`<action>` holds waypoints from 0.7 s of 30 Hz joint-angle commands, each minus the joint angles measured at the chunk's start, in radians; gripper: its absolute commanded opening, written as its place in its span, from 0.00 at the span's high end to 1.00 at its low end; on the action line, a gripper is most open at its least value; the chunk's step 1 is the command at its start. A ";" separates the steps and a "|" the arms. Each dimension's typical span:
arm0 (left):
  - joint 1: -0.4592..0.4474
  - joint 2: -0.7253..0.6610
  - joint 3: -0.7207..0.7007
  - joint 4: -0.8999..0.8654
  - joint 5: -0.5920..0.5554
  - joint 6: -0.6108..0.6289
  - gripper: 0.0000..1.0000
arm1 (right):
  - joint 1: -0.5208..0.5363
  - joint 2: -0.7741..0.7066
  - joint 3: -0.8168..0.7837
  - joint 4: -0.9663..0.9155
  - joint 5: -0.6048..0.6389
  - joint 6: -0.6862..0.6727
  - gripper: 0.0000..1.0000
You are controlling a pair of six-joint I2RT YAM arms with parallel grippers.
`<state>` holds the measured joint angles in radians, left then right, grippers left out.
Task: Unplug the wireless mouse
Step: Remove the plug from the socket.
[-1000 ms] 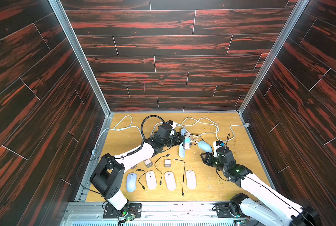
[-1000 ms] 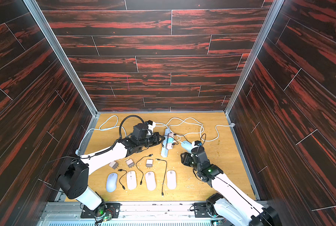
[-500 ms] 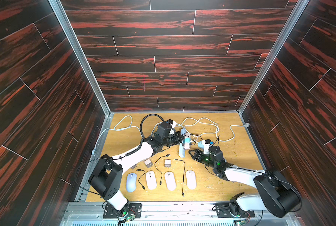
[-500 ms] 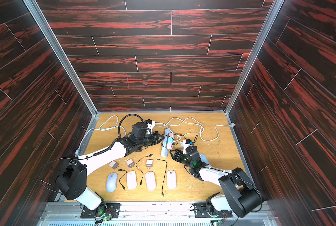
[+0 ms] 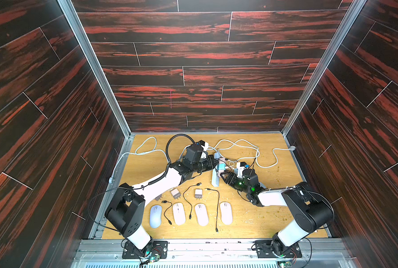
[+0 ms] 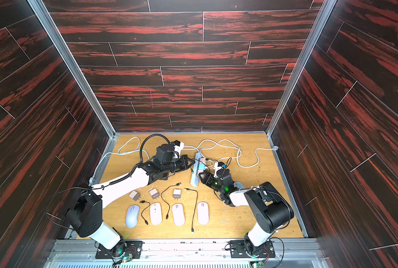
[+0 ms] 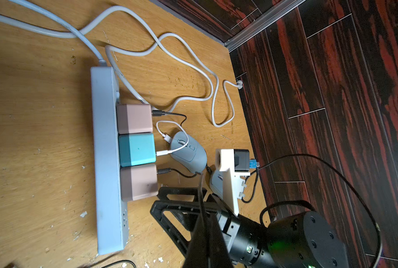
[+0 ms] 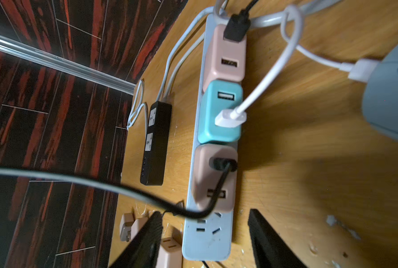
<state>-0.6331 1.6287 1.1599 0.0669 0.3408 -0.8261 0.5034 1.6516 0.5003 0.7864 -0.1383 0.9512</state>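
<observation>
A grey-blue wireless mouse [image 7: 188, 152] [image 8: 390, 97] lies beside the pale blue power strip [image 5: 216, 178] [image 6: 195, 179] [image 7: 107, 162] [image 8: 208, 241]. A white cable [image 8: 269, 76] runs from the mouse's nose to the teal charger [image 7: 136, 149] [image 8: 221, 111], which sits between two pink chargers. In both top views my right arm hides the mouse. My right gripper [image 8: 205, 243] [image 5: 223, 178] is open, and its fingers [image 8: 147, 241] stand just short of the strip's free end without touching it. My left gripper [image 7: 202, 232] [image 5: 214, 163] is shut on a black cable, on the strip's other side.
A second mouse [image 7: 216, 184] on a black cable lies half hidden beside the first. Several mice [image 5: 179, 213], loose chargers [image 5: 176, 193] and black cables [image 5: 217, 208] lie along the front. A black box [image 8: 156, 143] sits behind the strip. Thick pale cords [image 5: 246, 146] loop at the back.
My right arm has swung in from the right to the power strip's near end, and its jaws have opened wider. The left arm has hardly moved.
</observation>
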 commanded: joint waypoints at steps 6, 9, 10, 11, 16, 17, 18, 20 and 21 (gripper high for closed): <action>0.005 -0.036 0.023 -0.021 0.005 0.014 1.00 | -0.023 0.095 0.045 0.104 -0.084 0.047 0.46; 0.006 -0.035 0.021 -0.021 0.007 0.011 1.00 | -0.025 0.114 0.053 0.122 -0.101 0.048 0.50; 0.005 -0.034 0.021 -0.019 0.008 0.012 1.00 | -0.025 0.119 0.056 0.129 -0.109 0.049 0.52; 0.005 -0.033 0.021 -0.019 0.008 0.011 1.00 | -0.026 0.122 0.058 0.133 -0.113 0.050 0.53; 0.006 -0.033 0.017 -0.019 0.010 0.012 1.00 | -0.028 0.145 0.065 0.147 -0.125 0.055 0.58; 0.005 -0.034 0.017 -0.019 0.011 0.012 1.00 | -0.029 0.149 0.066 0.149 -0.124 0.058 0.59; 0.006 -0.034 0.015 -0.019 0.012 0.013 1.00 | -0.029 0.154 0.065 0.150 -0.124 0.061 0.60; 0.006 -0.034 0.013 -0.019 0.013 0.013 1.00 | -0.031 0.165 0.068 0.154 -0.124 0.070 0.60; 0.006 -0.033 0.013 -0.020 0.015 0.013 1.00 | -0.032 0.171 0.071 0.153 -0.123 0.074 0.60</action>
<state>-0.6331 1.6287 1.1599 0.0666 0.3443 -0.8265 0.4770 1.7950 0.5503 0.9119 -0.2493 1.0130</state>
